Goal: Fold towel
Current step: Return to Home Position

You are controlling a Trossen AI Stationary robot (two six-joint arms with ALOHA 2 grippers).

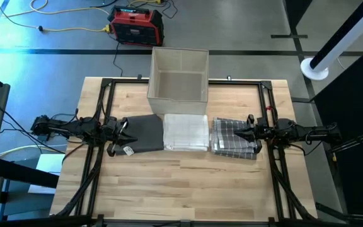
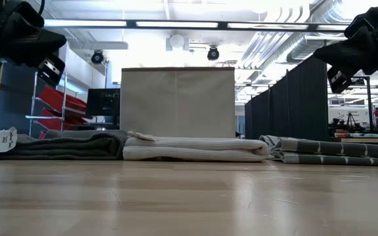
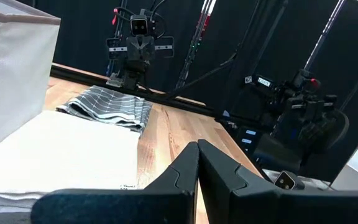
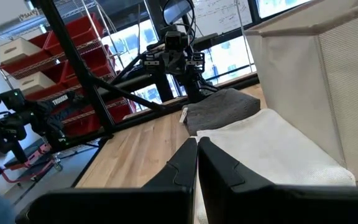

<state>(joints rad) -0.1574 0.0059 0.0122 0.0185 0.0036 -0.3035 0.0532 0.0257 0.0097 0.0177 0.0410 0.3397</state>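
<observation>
Gray towel (image 1: pixel 142 131), white towel (image 1: pixel 186 132), checked towel (image 1: pixel 225 145) in a row.
We see left gripper (image 3: pixel 197 149), right gripper (image 4: pixel 197 144) raised, fingers together.

Dark gray towel (image 1: pixel 145 132), white towel (image 1: pixel 185 132), checked towel (image 1: pixel 232 140) — a row before the bin (image 1: pixel 178 75)

Bright, even light — ceiling lights (image 2: pixel 176 24) glare overhead.

The middle towel (image 1: pixel 186 132) lies just before the bin (image 1: pixel 178 94), between the left towel (image 1: pixel 145 132) and the right towel (image 1: pixel 232 139).
</observation>
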